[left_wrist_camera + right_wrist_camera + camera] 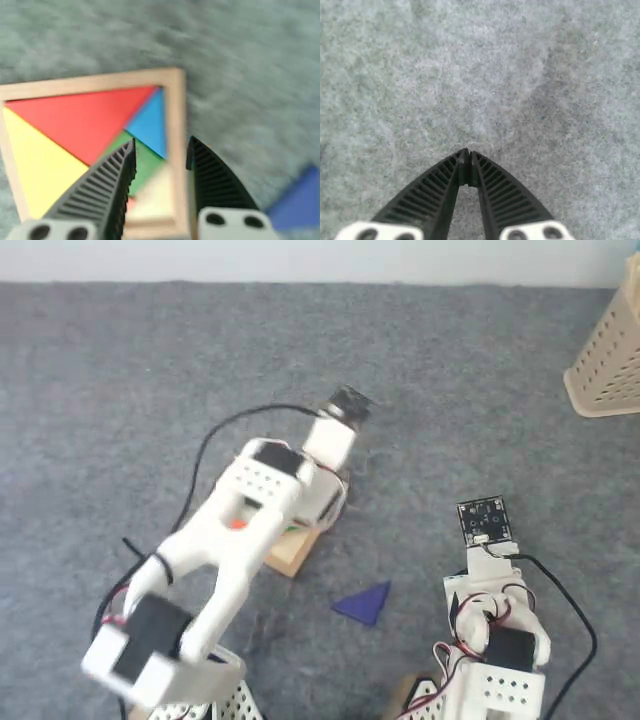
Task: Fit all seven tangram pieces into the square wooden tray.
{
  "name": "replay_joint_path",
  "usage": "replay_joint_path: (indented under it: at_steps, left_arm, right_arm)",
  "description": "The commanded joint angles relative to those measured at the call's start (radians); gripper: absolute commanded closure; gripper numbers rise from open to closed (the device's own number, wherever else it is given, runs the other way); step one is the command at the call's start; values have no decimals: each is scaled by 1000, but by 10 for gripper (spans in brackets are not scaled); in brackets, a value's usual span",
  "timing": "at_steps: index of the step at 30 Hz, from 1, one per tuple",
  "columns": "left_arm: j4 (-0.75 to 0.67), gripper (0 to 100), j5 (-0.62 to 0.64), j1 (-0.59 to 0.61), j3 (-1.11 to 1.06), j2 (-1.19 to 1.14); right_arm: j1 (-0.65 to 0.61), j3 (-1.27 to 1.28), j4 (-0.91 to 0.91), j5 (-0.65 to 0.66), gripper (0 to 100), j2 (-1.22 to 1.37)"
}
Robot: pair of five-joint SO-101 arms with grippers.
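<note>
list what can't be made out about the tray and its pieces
- High view: tray contents, hidden under the left arm.
- Left wrist view: pale patch beside the green piece, blurred; piece or empty slot unclear.
- Left wrist view: blue triangle, cut off by the edge.

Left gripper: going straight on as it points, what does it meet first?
Probably the side rim of the wooden tray, lined up in the gap of the open left gripper, with the green piece just inside; depth is unclear.

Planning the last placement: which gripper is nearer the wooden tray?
Left. The left gripper hangs right over the tray, open astride its rim; the right gripper is shut over bare carpet, apart.
</note>
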State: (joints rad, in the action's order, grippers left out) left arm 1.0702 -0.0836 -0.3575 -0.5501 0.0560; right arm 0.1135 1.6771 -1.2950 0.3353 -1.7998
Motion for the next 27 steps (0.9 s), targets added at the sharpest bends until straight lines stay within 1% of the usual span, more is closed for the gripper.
replay_joint_path:
  at_steps: [1,2,5,10,14,18,22,27]
  left_arm:
    - [97,841,-149,-129,-96,203]
    - [115,841,-176,-152,-120,221]
    - [146,838,-193,-204,-182,236]
    - [135,837,-287,-305,-252,236]
    - [129,836,-290,-368,-269,236]
    - [54,836,-290,-394,-318,236]
    - [29,836,-284,-400,-331,236]
    - [3,833,-209,-400,-329,236]
  right_arm:
    - [12,6,13,11,992,-15]
    - [12,6,13,11,992,-15]
    - [12,6,13,11,992,-15]
    - [12,6,13,11,992,-15]
    - [12,6,13,11,992,-15]
    - [12,6,13,11,992,-15]
    - [12,6,13,11,992,-15]
    - [12,6,13,11,992,-15]
